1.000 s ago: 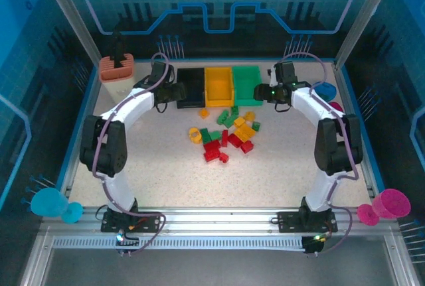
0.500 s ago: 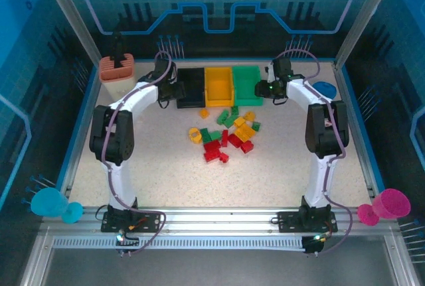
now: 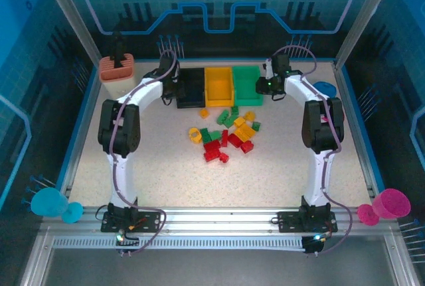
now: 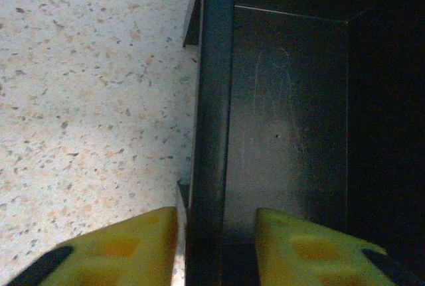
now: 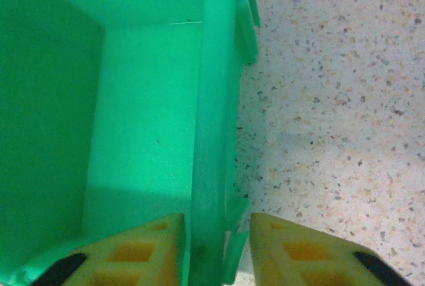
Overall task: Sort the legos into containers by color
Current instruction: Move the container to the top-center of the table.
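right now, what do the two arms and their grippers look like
The left arm and right arm have white links and black joint housings, with a thin purple cable running along each. The left gripper and right gripper have chunky yellow fingers with recessed pockets and black patches. A small green light glows at the right wrist.

- The left arm (image 3: pixel 119 130) has swung its elbow in toward the yellow bin (image 3: pixel 219 85), and the right arm (image 3: pixel 323 127) has done likewise.
- The left hand (image 4: pixel 216 214) has drawn its fingers in around the black bin (image 4: pixel 212 100) wall farthest from the yellow bin.
- The right hand (image 5: pixel 218 218) has drawn in the same way around the green bin (image 5: pixel 212 100) wall farthest from the yellow bin.
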{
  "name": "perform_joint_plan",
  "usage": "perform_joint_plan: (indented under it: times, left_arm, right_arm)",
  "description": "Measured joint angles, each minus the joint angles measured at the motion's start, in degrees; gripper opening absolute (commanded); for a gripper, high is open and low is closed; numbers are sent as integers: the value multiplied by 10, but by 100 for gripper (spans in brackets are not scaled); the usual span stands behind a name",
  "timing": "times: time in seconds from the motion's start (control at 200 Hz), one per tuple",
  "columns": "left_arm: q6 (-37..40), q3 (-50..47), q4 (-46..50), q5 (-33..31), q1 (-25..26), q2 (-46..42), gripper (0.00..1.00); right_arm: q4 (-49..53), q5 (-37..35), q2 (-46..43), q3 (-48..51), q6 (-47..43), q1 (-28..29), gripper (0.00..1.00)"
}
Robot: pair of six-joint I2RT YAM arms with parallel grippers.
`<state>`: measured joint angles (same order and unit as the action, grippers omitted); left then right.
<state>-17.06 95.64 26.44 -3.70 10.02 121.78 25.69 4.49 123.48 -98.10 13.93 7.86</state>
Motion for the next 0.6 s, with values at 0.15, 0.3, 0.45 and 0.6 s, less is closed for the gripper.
perform_joint_plan:
  times: [0.15, 0.3, 0.45, 0.6]
  left_arm:
    - [11, 10, 14, 6, -3, 3, 14]
    - [22, 13, 21, 6, -3, 3, 7]
    - [21, 1, 13, 6, -3, -3, 6]
    - [20, -51, -6, 12, -3, -35, 5]
  right_arm:
    - [2, -16, 1, -3, 0, 2, 16]
    - [2, -33, 1, -5, 0, 9, 10]
    - [-14, -49, -12, 18, 2, 15, 10]
    - [-30, -58, -57, 84, 10, 22, 9]
